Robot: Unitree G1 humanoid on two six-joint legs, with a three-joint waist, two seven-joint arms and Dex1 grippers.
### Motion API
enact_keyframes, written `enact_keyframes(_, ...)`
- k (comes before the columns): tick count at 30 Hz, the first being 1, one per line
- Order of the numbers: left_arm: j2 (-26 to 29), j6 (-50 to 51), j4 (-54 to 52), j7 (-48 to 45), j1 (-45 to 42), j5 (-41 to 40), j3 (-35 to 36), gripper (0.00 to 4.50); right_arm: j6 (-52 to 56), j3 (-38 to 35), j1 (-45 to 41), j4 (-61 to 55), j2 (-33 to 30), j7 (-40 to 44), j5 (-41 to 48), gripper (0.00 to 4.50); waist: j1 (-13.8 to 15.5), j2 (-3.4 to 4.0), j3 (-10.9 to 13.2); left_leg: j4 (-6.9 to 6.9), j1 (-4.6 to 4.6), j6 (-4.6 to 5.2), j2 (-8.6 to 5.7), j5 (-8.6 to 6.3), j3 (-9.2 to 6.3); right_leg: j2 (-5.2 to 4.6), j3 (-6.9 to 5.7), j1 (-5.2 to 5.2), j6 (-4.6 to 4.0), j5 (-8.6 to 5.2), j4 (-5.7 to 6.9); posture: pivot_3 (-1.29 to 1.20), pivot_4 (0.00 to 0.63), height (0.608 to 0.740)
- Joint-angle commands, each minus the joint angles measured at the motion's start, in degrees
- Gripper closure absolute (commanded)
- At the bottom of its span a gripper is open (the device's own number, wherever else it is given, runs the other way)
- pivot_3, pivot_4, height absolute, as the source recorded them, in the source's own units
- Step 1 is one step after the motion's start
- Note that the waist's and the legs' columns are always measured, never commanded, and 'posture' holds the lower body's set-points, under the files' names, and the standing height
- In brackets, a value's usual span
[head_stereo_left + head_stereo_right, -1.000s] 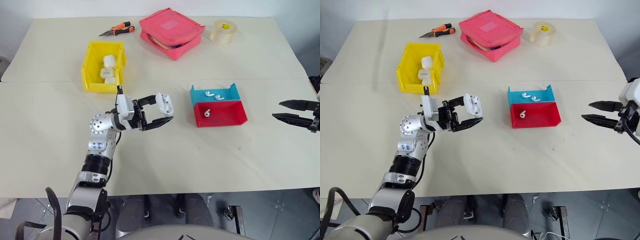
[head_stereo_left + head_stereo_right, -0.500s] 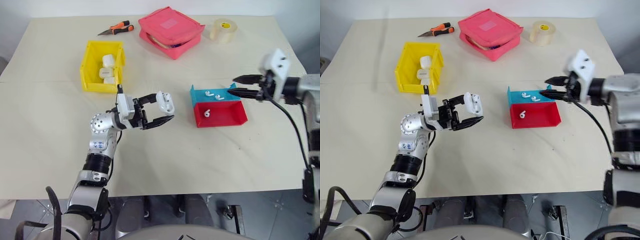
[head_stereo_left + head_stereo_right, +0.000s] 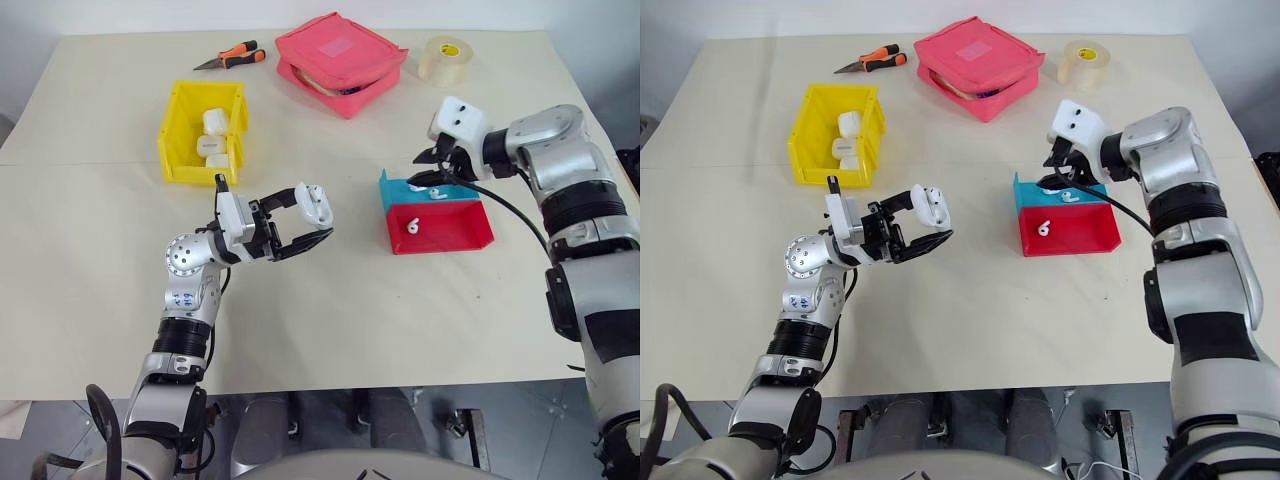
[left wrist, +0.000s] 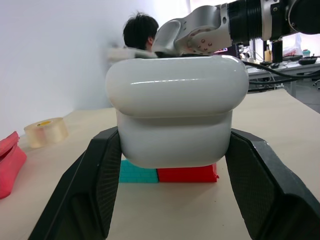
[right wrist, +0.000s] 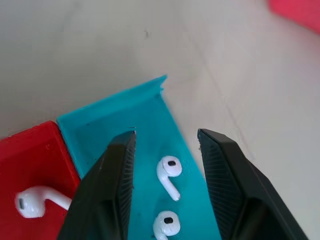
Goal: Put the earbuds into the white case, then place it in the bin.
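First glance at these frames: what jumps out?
The left gripper holds a glossy white earbud case above mid-table. The right gripper, jaws open, hangs over the shallow blue tray with two white earbuds. Behind sits a bright yellow plastic bin.

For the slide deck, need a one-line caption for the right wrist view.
Open right hand poised over two earbuds in the blue tray, a third in the red tray.

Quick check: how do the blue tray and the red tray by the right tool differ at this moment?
The shallow blue plastic tray holds two tiny white earbuds; the shallow red plastic tray holds one. The blue sits farther from the robot, with the open right tool over it; the red has nothing above it. They touch, side by side.
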Motion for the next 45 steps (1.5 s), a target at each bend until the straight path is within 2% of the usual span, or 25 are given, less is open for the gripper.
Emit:
enact_keyframes(1,0.41,-0.51,-2.40,0.86,0.03,-0.11,0.38,1.74,-0.35,0.90,-3.63,4.01,0.53,-2.98,-3.22,2.44,-0.07,0.03,0.02,0.00,0.00,0.00,-0.01,0.00,0.01,-0.01,0.01,0.00,0.00,0.00,0.00,0.00,0.150,0.740)
enact_keyframes(11,0.36,-0.83,-2.30,1.55,-0.27,0.09,0.26,1.74,-1.71,0.44,-6.20,9.32,3.06,-3.77,-5.69,2.44,-1.41,0.07,0.05,-0.07,0.00,-0.01,0.00,0.00,-0.01,0.00,0.00,-0.01,-0.01,-0.01,0.00,0.00,0.150,0.740)
enact_keyframes(45,0.58,-0.49,-4.72,3.00,1.38,0.22,0.10,1.74,-0.86,-0.11,-6.39,12.60,6.84,-7.46,-7.77,2.44,-1.45,0.15,0.09,-0.07,0.01,-0.02,0.00,0.01,-0.02,0.00,0.01,-0.01,-0.02,-0.01,0.02,0.00,0.150,0.740)
